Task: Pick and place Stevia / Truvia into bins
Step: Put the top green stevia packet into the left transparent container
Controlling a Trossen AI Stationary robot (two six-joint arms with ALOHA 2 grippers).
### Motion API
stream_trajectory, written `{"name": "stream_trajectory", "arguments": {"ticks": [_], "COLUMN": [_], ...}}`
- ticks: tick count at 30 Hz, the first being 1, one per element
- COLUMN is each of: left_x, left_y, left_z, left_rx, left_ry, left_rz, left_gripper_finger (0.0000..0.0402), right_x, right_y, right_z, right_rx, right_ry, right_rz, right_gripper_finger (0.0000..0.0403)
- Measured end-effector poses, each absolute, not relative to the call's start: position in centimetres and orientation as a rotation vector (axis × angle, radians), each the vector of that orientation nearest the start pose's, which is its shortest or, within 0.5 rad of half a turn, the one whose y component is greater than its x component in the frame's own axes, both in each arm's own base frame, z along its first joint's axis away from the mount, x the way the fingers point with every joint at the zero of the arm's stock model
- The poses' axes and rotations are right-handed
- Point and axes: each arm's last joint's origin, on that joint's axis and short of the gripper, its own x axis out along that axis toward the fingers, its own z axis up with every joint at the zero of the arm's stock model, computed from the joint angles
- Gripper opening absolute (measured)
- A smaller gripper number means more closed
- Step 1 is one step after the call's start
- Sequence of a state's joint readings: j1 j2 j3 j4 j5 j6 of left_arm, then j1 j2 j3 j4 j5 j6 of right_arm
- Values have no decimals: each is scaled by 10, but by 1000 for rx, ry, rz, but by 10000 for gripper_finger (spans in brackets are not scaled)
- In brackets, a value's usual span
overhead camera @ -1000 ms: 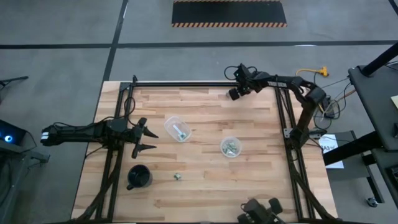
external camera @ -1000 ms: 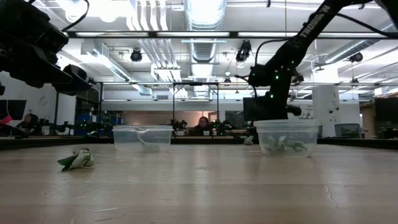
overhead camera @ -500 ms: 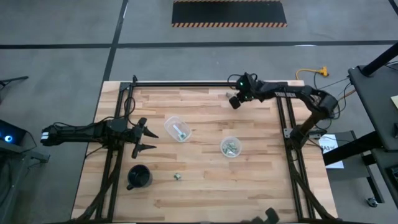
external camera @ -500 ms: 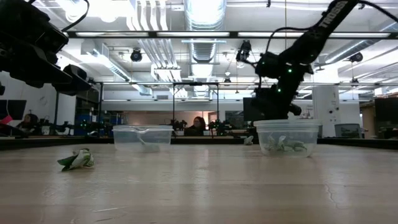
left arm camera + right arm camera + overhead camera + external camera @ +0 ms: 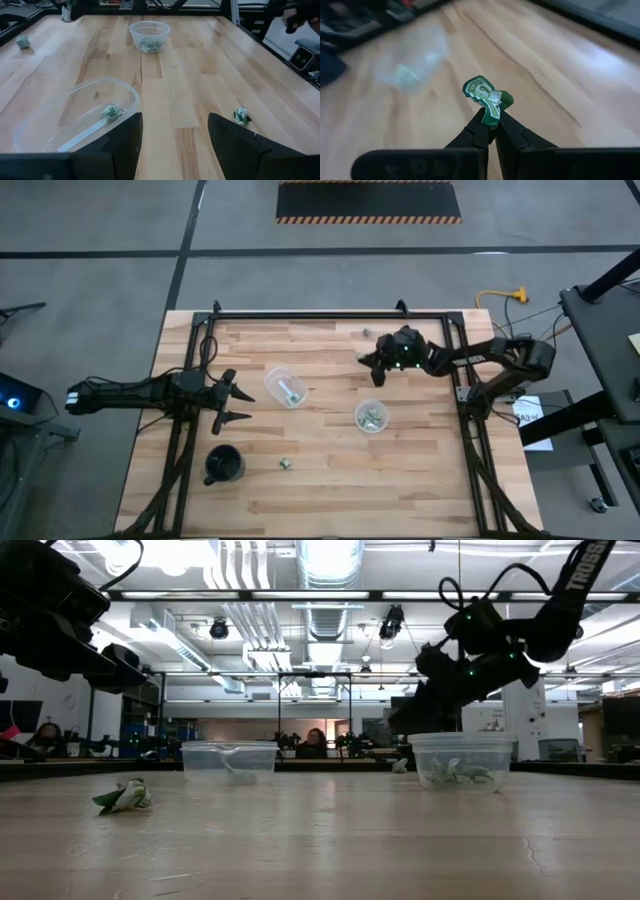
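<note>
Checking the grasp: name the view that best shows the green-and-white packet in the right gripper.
Right wrist view: the crumpled green-and-white packet sits pinched in the shut right gripper. High and low views show only the dark gripper; left wrist view misses it.

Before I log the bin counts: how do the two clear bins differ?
The left bin, in front of the open left pincer, sits flat with one packet visible inside; the right bin stands upright and holds several crumpled packets. The right bin sits close to the right pincer, which is shut on a packet. Both are clear containers, the left one oblong and larger, the right one round.
</note>
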State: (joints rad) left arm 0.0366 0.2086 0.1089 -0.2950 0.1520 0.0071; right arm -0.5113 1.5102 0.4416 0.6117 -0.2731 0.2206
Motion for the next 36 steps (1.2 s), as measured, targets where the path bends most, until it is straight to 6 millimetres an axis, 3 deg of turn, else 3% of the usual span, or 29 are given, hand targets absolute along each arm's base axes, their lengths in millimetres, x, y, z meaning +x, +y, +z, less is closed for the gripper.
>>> {"name": "stream_trajectory", "arguments": {"ticks": [9, 20, 26, 36], "left_x": [101, 101, 101, 101], "left_y": [-1, -1, -1, -1], "left_z": [156, 157, 157, 157], "left_rx": [-30, -30, -30, -30], "left_ry": [392, 390, 390, 391], "left_rz": [-115, -115, -115, -115], "left_gripper_finger": [209, 209, 209, 209], "right_x": [261, 323, 357, 409], "right_y": [-119, -108, -99, -101], "right_z": [148, 137, 140, 140], "right_rx": [331, 274, 238, 282], "right_ry": [175, 194, 162, 164], "right_rz": [-51, 75, 140, 246], "right_gripper_finger": [9, 9, 9, 9]}}
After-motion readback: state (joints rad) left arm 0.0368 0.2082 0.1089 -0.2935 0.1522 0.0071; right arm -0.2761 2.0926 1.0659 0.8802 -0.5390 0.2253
